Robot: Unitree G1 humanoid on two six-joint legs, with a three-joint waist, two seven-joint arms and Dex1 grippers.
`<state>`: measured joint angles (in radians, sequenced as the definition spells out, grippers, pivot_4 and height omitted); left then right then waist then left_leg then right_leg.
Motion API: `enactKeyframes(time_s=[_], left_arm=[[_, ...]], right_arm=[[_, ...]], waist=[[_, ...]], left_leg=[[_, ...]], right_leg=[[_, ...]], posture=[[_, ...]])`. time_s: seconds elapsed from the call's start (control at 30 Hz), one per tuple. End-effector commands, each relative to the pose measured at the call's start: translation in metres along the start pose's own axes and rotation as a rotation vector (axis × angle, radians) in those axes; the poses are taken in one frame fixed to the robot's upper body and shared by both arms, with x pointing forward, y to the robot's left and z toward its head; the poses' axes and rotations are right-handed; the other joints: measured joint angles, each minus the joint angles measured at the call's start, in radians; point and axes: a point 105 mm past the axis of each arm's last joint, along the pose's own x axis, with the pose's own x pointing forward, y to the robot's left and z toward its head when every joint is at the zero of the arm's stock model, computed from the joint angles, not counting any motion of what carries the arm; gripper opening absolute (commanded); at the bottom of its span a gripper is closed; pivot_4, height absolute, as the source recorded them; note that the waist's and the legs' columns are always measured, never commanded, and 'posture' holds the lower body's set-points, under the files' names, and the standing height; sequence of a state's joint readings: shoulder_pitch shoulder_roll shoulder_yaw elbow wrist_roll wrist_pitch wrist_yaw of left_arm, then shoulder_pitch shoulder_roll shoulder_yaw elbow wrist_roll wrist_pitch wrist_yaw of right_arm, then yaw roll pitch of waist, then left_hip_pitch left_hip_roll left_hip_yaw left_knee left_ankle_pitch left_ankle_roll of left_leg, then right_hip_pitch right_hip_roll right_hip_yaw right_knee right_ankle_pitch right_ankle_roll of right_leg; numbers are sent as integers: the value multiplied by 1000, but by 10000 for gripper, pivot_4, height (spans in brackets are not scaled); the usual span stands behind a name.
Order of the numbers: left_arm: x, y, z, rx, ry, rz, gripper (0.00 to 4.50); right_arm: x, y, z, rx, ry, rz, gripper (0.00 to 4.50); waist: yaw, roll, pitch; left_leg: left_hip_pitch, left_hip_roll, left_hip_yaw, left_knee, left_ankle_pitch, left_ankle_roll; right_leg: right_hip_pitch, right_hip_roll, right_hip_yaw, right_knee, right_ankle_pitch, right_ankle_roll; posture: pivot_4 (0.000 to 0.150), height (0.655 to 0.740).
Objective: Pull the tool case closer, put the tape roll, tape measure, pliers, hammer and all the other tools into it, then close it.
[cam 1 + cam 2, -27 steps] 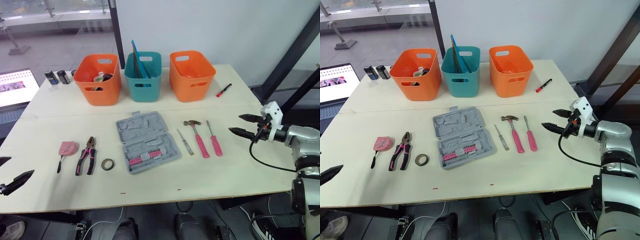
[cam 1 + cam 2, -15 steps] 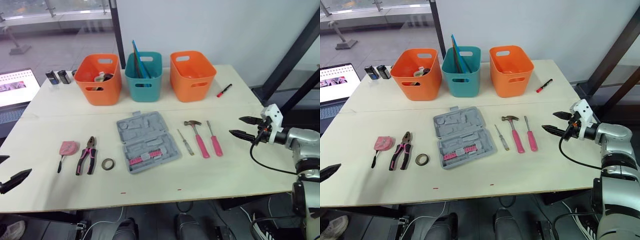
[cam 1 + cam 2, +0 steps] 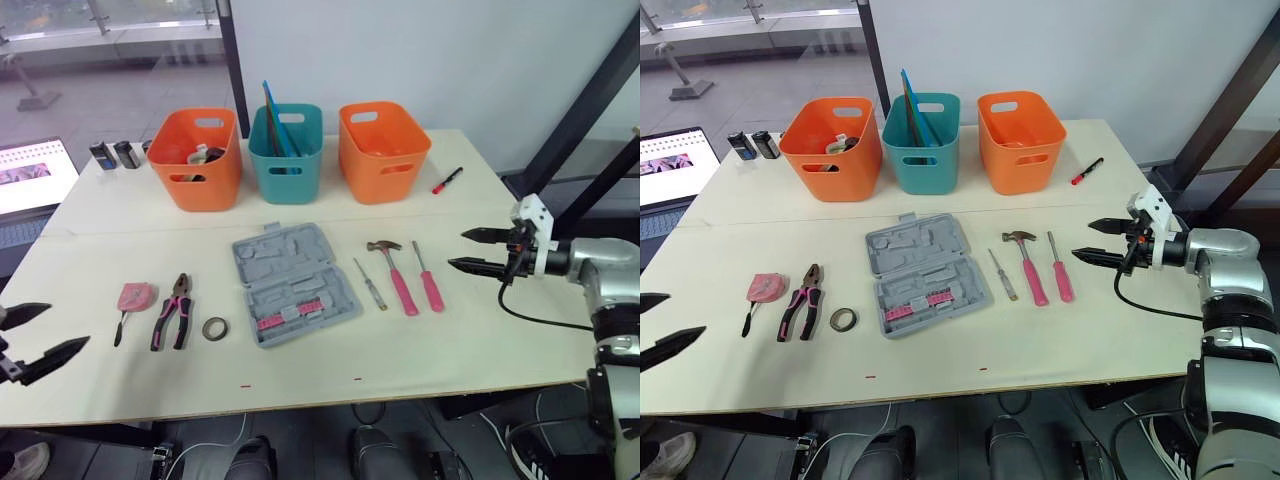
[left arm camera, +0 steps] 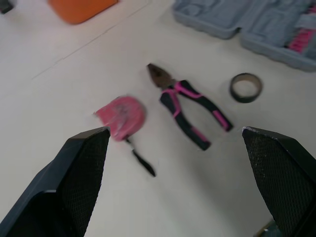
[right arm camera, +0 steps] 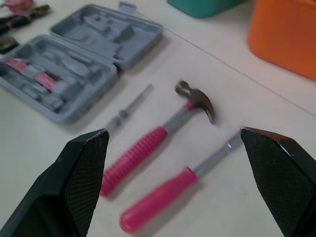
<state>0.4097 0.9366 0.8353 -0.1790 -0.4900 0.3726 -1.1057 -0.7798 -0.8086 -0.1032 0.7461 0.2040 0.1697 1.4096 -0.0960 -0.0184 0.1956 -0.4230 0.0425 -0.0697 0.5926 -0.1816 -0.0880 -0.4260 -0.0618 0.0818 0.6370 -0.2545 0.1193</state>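
Just behind the open tool case [image 3: 294, 282], three baskets [image 3: 287, 160]; left gripper [image 3: 68, 325], right gripper [image 3: 456, 250] agape.

We count two orange bins [image 3: 196, 185] [image 3: 383, 168], one teal bin [image 3: 287, 172], one gray tool case [image 3: 295, 283], one hammer [image 3: 398, 277], two screwdrivers [image 3: 428, 281] [image 3: 371, 285], one pair of pliers [image 3: 172, 312], one tape measure [image 3: 136, 296], one tape roll [image 4: 246, 99], one red marker [image 3: 447, 180].

Left gripper [image 3: 69, 324] sits low at the robot's left, fingers spread wide, tips pointing right; right gripper [image 3: 455, 250] is on the right, fingers likewise apart, tips pointing left; right forearm roughly level behind it; both empty.
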Motion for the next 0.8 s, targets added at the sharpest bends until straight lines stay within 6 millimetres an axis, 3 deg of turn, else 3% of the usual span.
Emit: enactKeyframes(time_s=[0.03, 0.2, 0.33, 0.47, 0.67, 0.77, 0.8], left_arm=[[15, -16, 16, 9, -27, -43, 44742], [44, -44, 19, -18, -37, -37, 44742], [61, -65, 21, -17, -46, -55, 44742], [83, -80, 26, 3, -73, -106, 31631], [128, -70, 16, -2, -51, -63, 0], [145, -63, 10, -18, -35, -50, 0], [153, -59, 8, -26, -29, -45, 0]], right_arm=[[20, 15, 29, -61, -7, 77, 45000], [55, 40, 38, -144, 38, 135, 45000], [73, 47, 38, -207, 79, 137, 45000], [101, 46, 31, -266, 136, 128, 45000], [141, 27, 25, -416, 225, 58, 15749], [157, 28, 24, -453, 243, 53, 574], [163, 30, 22, -473, 258, 60, 183]], waist=[[1, 0, 0], [2, 0, 0], [4, -1, 0], [13, 0, 0], [22, -1, 0], [22, -1, 0], [22, -1, 0]], left_leg=[[0, 0, 0, 0, 0, 0], [1, 0, 0, 1, 0, 0], [1, 0, -1, 2, 0, 0], [2, 0, -1, 4, 0, 0], [5, 1, -1, 4, 0, 0], [5, 1, -2, 4, 0, 0], [5, 1, -2, 4, 0, 0]], right_leg=[[0, 0, 0, 1, 0, 0], [0, 1, 0, 3, 1, 3], [0, 1, 0, 5, 1, 4], [0, 1, 0, 7, 1, 4], [1, 3, 1, 10, 2, 4], [1, 4, 1, 11, 2, 5], [1, 4, 1, 11, 2, 5]], posture=[[1500, 7364], [1500, 7364], [1500, 7364], [1500, 7364], [1500, 7364], [1500, 7364], [1500, 7364]])
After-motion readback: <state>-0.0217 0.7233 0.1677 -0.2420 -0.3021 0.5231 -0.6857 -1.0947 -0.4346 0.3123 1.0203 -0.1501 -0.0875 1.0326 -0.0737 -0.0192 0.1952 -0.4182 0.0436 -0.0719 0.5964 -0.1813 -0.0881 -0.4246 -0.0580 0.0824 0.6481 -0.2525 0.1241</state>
